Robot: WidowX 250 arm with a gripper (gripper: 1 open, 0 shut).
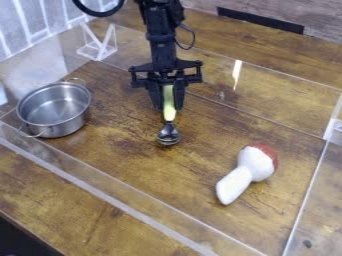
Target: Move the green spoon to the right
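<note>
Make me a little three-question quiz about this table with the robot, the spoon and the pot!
1. True or false: the jaws are closed on the green spoon's handle.
2. Which thing sits nearest the picture's left edge? A) steel pot B) white mushroom-shaped toy C) the spoon
3. Fill in: the spoon's shiny bowl points toward the ___ of the picture.

Key: 1 true; 2 A; 3 bottom. The gripper points straight down over the wooden table.

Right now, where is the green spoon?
The green spoon is near the middle of the wooden table, with the gripper closed around its handle. The steel pot sits to its left and the white mushroom toy to its lower right.
</note>
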